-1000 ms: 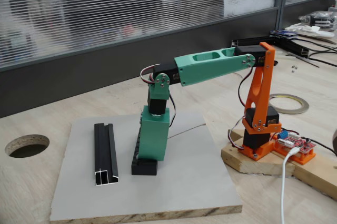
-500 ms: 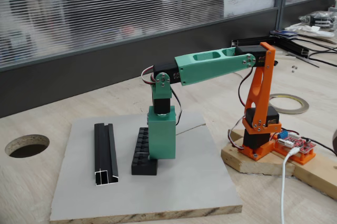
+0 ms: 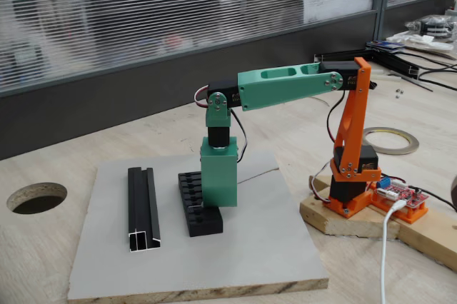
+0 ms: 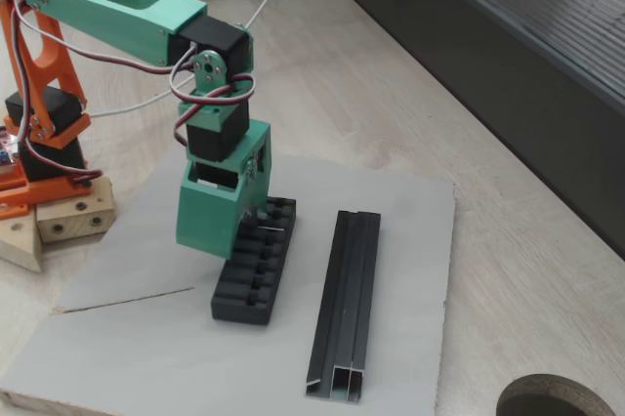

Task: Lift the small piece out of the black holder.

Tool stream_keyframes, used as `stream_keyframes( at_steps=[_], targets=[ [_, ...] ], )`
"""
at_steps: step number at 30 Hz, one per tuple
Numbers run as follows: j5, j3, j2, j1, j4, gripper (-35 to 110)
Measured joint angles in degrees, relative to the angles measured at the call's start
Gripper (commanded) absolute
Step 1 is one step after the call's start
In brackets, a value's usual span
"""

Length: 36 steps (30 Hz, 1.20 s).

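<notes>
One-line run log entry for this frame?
phase: at holder | green gripper: over ribbed black rectangular block, jaw state unclear | tiny silver-grey metal piece: unresolved

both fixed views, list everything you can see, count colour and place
black holder: 1, black, ribbed, on the grey board, below the green pincer housing
channel profile: 1, black with silvery cut end, on the board, apart from the holder
straw-coloured wire: 1, thin, on the board near the arm
grey board: 1, on the wooden table
table hole: 1, round, at the table's left in a fixed view
tape ring: 1, pale, behind the arm base
small piece: too small to tell
arm base: 1, orange, on a wooden block
pincer: 1, green, at the holder's far end; jaws hidden
</notes>
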Motion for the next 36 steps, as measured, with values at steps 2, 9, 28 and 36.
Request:
stream_keyframes(
  at_steps=[2,9,28,36],
  targets=[
    [-0.18,0.0,0.0,0.26,0.0,66],
    [-1.14,0.0,0.0,0.26,0.0,66],
    [-1.14,0.18,5.1,0.18,0.0,61],
    [-1.14,0.18,5.1,0.18,0.09,50]
  ],
)
